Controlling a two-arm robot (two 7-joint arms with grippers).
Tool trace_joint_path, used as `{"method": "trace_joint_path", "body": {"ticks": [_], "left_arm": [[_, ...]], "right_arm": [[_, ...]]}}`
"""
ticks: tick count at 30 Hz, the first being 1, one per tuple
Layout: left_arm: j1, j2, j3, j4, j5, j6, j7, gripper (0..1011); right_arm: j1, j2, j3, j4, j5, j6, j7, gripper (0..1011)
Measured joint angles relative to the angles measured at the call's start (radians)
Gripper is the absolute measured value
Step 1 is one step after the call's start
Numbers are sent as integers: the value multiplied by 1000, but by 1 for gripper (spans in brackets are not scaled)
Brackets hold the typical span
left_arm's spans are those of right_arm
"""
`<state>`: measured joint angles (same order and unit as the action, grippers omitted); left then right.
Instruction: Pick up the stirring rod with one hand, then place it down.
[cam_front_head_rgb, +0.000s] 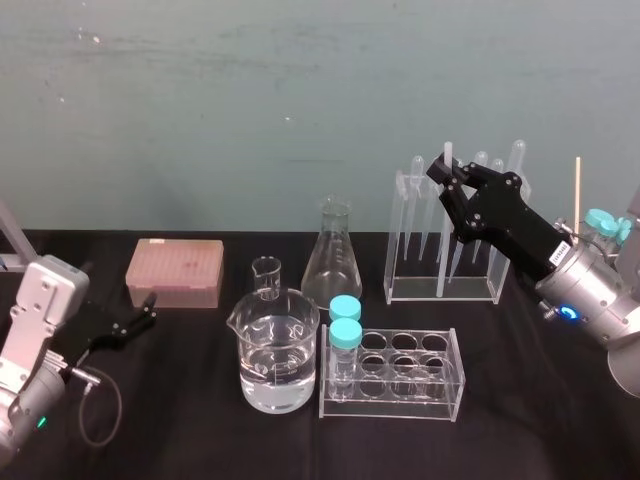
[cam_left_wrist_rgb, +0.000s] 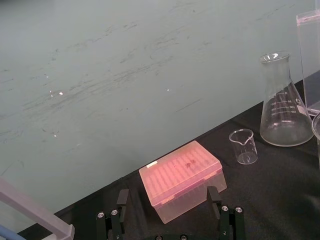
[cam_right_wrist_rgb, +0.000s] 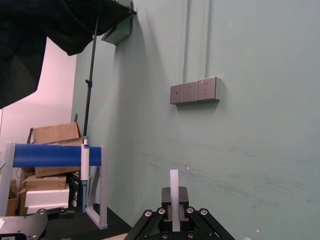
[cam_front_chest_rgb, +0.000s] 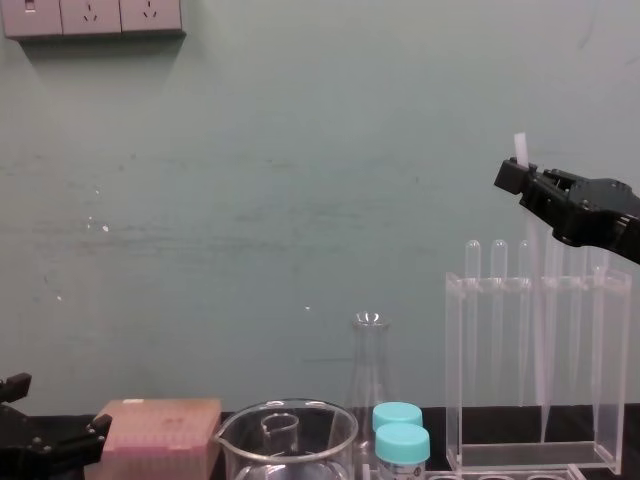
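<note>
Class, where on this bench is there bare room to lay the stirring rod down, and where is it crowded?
Bare cloth lies between the left gripper and the large beaker, and right of the tube rack. The middle is crowded: flask, small beaker, pipette rack, where the right gripper holds the stirring rod.

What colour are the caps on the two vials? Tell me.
Turquoise, both caps; they show best in the head view.

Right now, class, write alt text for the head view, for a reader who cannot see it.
The right gripper is shut on the upper end of the stirring rod, above the pipette rack at back right. The left gripper is open at far left near a pink tip box; a water beaker, conical flask and tube rack stand between.
</note>
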<state>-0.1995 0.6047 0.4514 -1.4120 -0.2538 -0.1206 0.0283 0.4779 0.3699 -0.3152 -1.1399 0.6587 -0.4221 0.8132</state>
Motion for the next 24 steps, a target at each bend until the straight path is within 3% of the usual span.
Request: {"method": "trace_joint_path", "body": {"ticks": [24], "left_arm": [[0,0,0,0,0,0,0,1000]], "right_arm": [[2,-1,0,0,2,-2,3,70]]}}
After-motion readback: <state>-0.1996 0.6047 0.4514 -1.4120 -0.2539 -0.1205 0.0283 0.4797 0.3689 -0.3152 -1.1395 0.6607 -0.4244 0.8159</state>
